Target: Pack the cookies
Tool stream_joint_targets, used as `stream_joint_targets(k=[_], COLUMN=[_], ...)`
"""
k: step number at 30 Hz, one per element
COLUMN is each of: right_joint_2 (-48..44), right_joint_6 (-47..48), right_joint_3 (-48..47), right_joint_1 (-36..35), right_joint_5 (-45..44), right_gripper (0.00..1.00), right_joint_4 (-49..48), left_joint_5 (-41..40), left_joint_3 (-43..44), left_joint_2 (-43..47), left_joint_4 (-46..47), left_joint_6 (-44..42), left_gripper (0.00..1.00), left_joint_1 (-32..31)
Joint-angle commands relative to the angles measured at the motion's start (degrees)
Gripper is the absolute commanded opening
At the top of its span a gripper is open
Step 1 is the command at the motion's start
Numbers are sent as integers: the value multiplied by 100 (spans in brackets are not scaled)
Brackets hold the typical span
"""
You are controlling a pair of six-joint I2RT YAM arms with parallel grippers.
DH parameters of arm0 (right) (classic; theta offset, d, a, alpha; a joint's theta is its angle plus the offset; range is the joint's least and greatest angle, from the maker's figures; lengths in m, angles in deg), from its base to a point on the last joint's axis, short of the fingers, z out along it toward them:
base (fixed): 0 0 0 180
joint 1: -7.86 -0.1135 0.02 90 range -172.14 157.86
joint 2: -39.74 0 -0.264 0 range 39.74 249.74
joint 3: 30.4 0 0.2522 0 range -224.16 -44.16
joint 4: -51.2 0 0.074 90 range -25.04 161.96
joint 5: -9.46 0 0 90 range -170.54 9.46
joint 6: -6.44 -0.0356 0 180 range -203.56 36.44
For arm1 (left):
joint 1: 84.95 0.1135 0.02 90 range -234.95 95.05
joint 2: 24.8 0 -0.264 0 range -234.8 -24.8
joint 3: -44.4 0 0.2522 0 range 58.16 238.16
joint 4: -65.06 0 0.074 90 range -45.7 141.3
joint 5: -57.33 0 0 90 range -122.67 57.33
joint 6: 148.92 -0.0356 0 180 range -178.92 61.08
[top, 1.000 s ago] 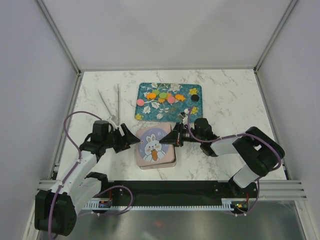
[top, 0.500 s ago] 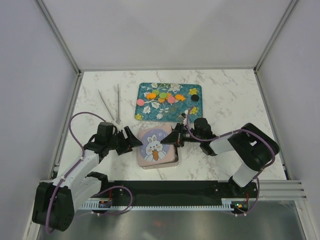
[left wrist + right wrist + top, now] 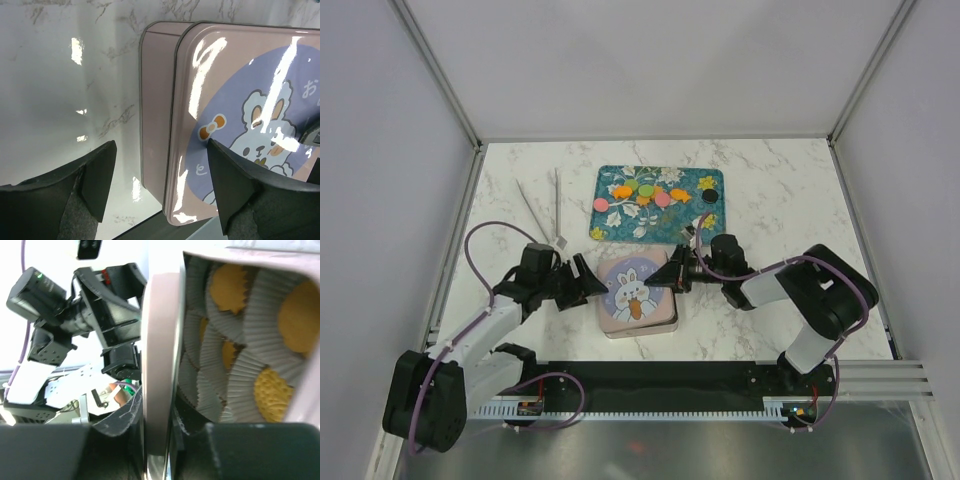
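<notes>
**Two grippers at the pink tin, lid gripped on one side**

Top view: the tin stands at table centre, close to my bases. Its bunny-printed lid sits shifted on the base, so the base wall is bare on the 3 o'clock side.

Left gripper: at 9 o'clock of the tin. The fingers are spread wide, one outside the tin wall and one over the lid face. I can't tell whether either touches.

Right gripper: at 3 o'clock of the tin, pinched together on the lid's rim. In the wrist view the rim runs upright between the two pads.

Past that rim the tin's inside shows: white crinkled paper cups packed close, several holding golden-orange cookies.

More cookies lie loose on the teal floral tray at 12 o'clock of the tin: mostly orange, plus pink, two green, and one black near the tray's 3 o'clock edge.

Tongs lie on the marble at 10 o'clock of the tin, just beside the tray and apart from both grippers.
</notes>
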Motion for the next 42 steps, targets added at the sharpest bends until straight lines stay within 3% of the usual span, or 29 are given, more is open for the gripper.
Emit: stream_joint_targets(k=[1, 9, 14, 21, 33, 39, 42], right_joint_2=[-147, -578, -921, -1492, -1958, -2335, -2547], right_joint_6=[324, 694, 984, 1555, 2258, 2539, 2549], right_joint_3=[84, 277, 339, 330, 400, 339, 347], right_joint_1=[110, 330, 593, 918, 1279, 1305, 1305], right_joint_5=[2, -33, -42, -130, -358, -762, -903], right_gripper=[29, 31, 37, 38, 40, 52, 63], right_joint_4=[34, 728, 1299, 2502, 3592, 4164, 4314], left_joint_5=[-307, -536, -607, -607, -633, -659, -686], left_joint_3=[254, 395, 413, 430, 553, 650, 747], left_joint_2=[-110, -400, -497, -585, -629, -620, -629], left_joint_4=[217, 270, 323, 393, 349, 270, 208], left_joint_6=[119, 207, 224, 224, 242, 233, 216], left_gripper=[80, 79, 79, 78, 77, 77, 77], left_joint_1=[-183, -482, -561, -614, -710, -763, -807])
